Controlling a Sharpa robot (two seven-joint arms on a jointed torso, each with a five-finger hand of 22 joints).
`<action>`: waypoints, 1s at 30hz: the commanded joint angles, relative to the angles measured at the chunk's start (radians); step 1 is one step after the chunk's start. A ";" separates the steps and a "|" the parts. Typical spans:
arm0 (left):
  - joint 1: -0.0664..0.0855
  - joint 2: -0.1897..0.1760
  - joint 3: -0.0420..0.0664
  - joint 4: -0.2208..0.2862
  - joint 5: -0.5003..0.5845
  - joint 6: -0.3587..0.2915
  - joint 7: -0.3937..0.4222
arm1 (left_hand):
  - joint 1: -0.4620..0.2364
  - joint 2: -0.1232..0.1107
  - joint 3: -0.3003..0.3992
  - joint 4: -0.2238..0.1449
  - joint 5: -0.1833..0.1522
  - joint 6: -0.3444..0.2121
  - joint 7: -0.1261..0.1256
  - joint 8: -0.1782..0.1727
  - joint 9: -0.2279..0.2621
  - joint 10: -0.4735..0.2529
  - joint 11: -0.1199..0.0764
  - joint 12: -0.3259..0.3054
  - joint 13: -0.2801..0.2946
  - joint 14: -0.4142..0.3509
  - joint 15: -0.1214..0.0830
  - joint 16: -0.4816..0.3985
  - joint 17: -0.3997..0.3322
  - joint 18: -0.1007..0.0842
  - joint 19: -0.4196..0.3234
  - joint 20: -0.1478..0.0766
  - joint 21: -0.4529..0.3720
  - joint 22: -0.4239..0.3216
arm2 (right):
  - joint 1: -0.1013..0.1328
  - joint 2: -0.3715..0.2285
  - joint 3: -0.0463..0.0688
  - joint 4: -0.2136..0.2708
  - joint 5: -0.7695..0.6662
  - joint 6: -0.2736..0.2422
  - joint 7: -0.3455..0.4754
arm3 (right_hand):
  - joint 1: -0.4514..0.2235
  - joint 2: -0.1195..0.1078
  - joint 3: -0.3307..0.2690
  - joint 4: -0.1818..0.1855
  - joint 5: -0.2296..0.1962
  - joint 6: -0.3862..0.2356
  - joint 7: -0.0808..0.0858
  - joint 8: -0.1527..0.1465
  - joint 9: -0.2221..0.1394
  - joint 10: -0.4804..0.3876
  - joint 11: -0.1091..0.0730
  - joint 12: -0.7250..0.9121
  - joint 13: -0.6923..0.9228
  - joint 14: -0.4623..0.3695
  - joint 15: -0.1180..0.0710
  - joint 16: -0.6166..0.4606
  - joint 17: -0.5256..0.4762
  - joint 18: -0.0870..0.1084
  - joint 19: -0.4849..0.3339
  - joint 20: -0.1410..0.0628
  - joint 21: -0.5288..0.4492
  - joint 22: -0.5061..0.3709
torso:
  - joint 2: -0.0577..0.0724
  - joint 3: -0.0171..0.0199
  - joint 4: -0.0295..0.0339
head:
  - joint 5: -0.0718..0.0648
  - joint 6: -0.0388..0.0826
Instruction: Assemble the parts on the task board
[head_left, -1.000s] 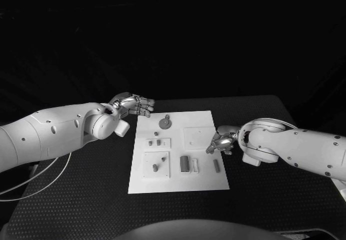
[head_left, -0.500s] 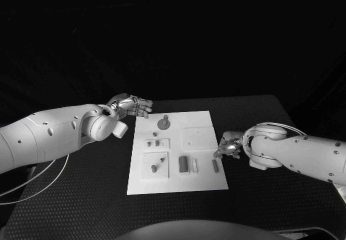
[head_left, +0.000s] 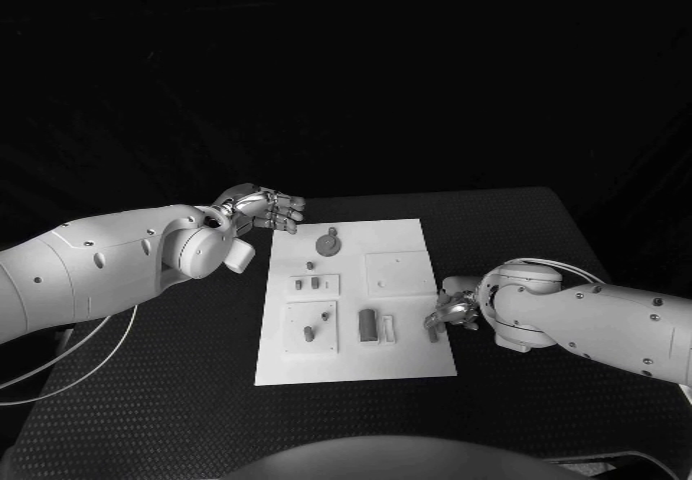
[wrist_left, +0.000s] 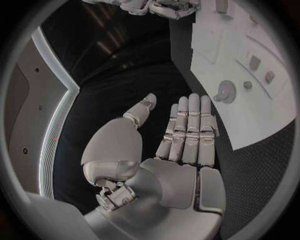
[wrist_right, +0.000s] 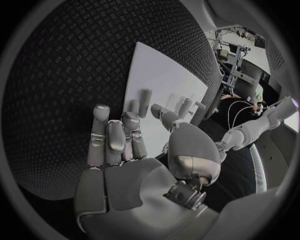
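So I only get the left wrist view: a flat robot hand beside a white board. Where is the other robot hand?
Observer: The right robot hand is at the board's right edge, close to a small bar lying there.
Operator: Is it holding that bar?
Observer: No. In the right wrist view its fingers are spread and hold nothing.
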 joint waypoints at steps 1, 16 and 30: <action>0.001 0.001 0.001 0.003 0.005 0.014 0.008 | -0.007 -0.002 0.000 0.006 -0.003 -0.004 -0.004 -0.001 0.001 -0.006 -0.002 0.002 -0.001 -0.006 0.000 -0.006 0.001 0.011 -0.007 -0.002 0.003 -0.001 | -0.011 0.005 -0.004 -0.001 -0.015 0.036 -0.009 | -0.003 -0.006 -0.001 0.006 0.003 0.005 0.003 -0.007 -0.003 0.000 -0.008 0.004 -0.001 0.001 -0.004 0.002 -0.003 0.006 0.002 -0.004 0.000 0.021 | 0.000 0.0002 -0.0004 | 0.001 -0.002; 0.001 0.003 0.001 0.002 0.005 0.018 0.006 | -0.008 -0.002 0.000 0.007 -0.002 -0.004 -0.004 -0.001 0.001 -0.006 -0.002 0.002 -0.001 -0.006 0.000 -0.007 0.001 0.011 -0.007 -0.002 0.003 -0.001 | -0.046 0.058 -0.012 -0.028 -0.112 0.077 -0.013 | 0.090 0.034 -0.001 -0.115 0.002 -0.040 0.021 -0.042 -0.006 -0.019 0.009 -0.001 -0.001 -0.039 0.006 -0.003 -0.041 0.006 -0.017 0.003 0.002 0.021 | 0.000 -0.0001 0.0008 | 0.001 -0.007; 0.001 0.002 0.001 0.002 0.005 0.017 0.006 | -0.008 -0.001 0.000 0.007 -0.003 -0.004 -0.004 -0.001 0.001 -0.007 -0.002 0.002 -0.001 -0.007 0.000 -0.007 0.002 0.012 -0.007 -0.002 0.003 -0.001 | -0.076 0.091 -0.014 -0.052 -0.198 0.068 -0.026 | 0.194 0.050 0.007 -0.169 0.001 -0.031 0.026 -0.055 -0.019 -0.024 0.014 0.003 -0.003 -0.047 0.015 -0.003 -0.047 0.006 -0.021 0.013 0.005 0.021 | -0.001 -0.0003 -0.0006 | 0.006 -0.013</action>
